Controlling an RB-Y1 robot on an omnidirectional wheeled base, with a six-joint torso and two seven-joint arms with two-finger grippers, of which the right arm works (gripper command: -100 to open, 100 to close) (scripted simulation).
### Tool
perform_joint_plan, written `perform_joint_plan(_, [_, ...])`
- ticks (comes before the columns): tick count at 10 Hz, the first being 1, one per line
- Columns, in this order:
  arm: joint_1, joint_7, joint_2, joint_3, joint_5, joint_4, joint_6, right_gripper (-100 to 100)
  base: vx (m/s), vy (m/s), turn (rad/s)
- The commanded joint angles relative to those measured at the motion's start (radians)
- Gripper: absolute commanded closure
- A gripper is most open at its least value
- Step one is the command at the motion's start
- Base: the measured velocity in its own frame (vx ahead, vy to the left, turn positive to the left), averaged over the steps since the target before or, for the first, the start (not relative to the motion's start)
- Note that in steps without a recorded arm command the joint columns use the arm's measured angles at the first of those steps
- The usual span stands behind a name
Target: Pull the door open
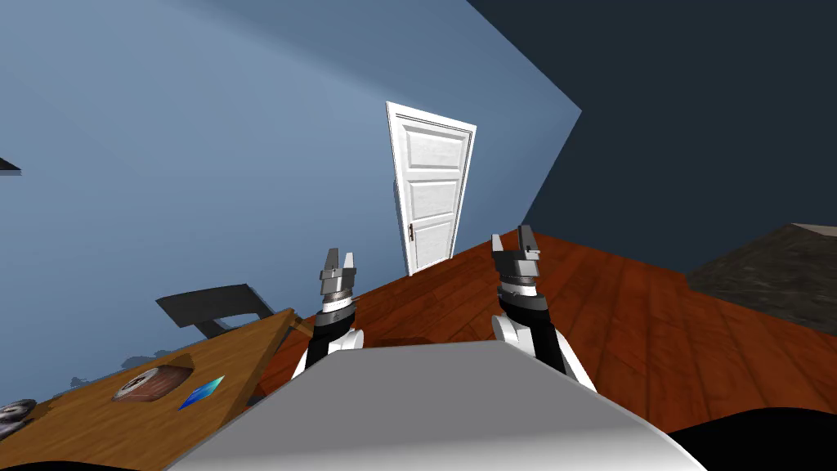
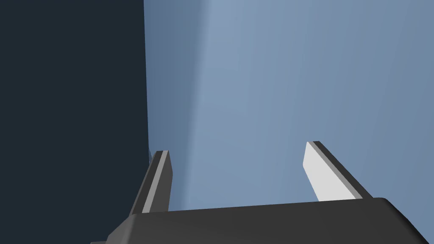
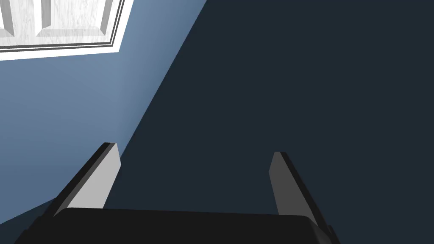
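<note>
Two pairs of jaws, both spread and empty. From the head, the white door stands shut well ahead across the floor, its dark handle at its left edge; rolling closer, I could clip the tabletop on my left. Left wrist: my left jaws stand apart. Right wrist: the door shows a corner far beyond my right jaws, so grabbing now would close on air.

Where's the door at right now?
In the head view, the white door is in the light blue wall ahead across the wooden floor, left of the corner with the dark wall, well beyond the left gripper and right gripper.
</note>
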Motion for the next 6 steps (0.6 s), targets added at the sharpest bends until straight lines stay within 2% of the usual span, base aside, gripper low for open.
perform_joint_plan(1, [-0.011,-0.022,-0.009,0.002,-0.017,0.033,-0.006,-100,0.040,0.003,0.130])
perform_joint_plan(3, [-0.028,-0.057,-0.021,0.004,-0.044,0.086,-0.016,-100,0.100,-0.012,0.160])
perform_joint_plan(6, [-0.047,-0.095,-0.032,0.007,-0.072,0.142,-0.027,-100,0.091,-0.021,0.110])
